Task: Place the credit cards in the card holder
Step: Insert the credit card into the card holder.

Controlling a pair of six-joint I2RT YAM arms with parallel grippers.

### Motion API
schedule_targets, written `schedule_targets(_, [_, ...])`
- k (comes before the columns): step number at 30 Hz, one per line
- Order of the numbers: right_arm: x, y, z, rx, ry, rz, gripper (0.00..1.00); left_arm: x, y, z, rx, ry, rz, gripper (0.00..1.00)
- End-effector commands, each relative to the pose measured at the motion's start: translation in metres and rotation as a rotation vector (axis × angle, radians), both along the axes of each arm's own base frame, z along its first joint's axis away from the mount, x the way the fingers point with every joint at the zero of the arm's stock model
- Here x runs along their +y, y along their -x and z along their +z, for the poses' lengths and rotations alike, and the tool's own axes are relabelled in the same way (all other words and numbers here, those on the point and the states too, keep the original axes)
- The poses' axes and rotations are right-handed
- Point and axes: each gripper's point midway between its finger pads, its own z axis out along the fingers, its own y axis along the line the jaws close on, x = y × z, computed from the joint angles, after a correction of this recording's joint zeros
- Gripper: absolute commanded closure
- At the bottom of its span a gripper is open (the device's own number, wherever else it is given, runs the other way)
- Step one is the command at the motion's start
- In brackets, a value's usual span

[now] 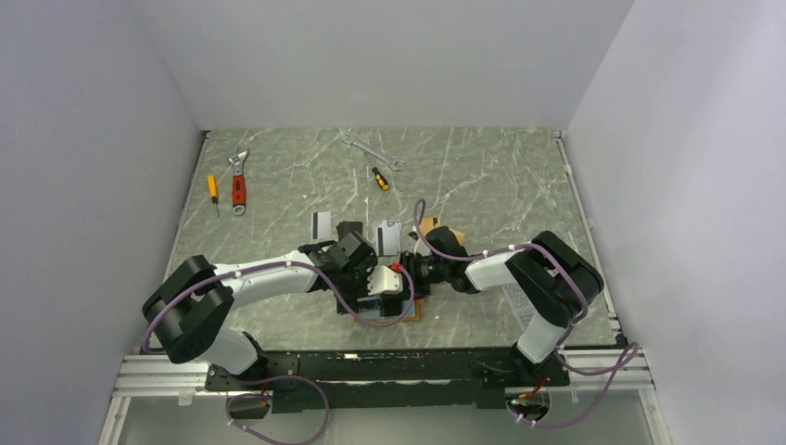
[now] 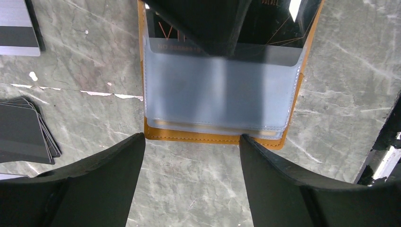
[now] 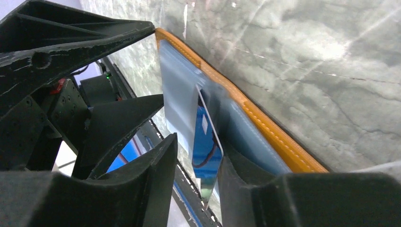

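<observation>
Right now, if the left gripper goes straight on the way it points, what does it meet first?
Most likely the card holder: its orange near edge and clear pocket lie ahead between the left gripper's open fingers. Depth is unclear, so it could touch bare table just short of it.

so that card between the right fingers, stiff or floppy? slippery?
Probably stiff: the card stands straight, unbent, against the card holder pocket. Glossy reflecting face, so likely slippery. Thin edge suggests light.

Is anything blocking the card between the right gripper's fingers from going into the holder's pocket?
Nothing visible does; the credit card appears tucked, leading edge first, into the clear pocket of the card holder.
</observation>
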Motion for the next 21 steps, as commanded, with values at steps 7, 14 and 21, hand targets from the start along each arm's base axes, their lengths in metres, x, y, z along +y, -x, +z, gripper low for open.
schedule_targets(7, [-0.042, 0.007, -0.037, -0.064, 0.415, -0.068, 0.34, 0.005, -0.001, 0.002, -0.029, -0.007, -0.004, 0.21])
schedule_targets(14, [-0.042, 0.016, -0.047, -0.061, 0.482, -0.085, 0.26, 0.003, -0.003, 0.019, 0.036, 0.088, 0.040, 0.23])
schedule_targets(21, [-0.044, 0.020, -0.057, -0.058, 0.545, -0.109, 0.23, 0.013, -0.016, 0.043, 0.072, 0.188, 0.118, 0.25])
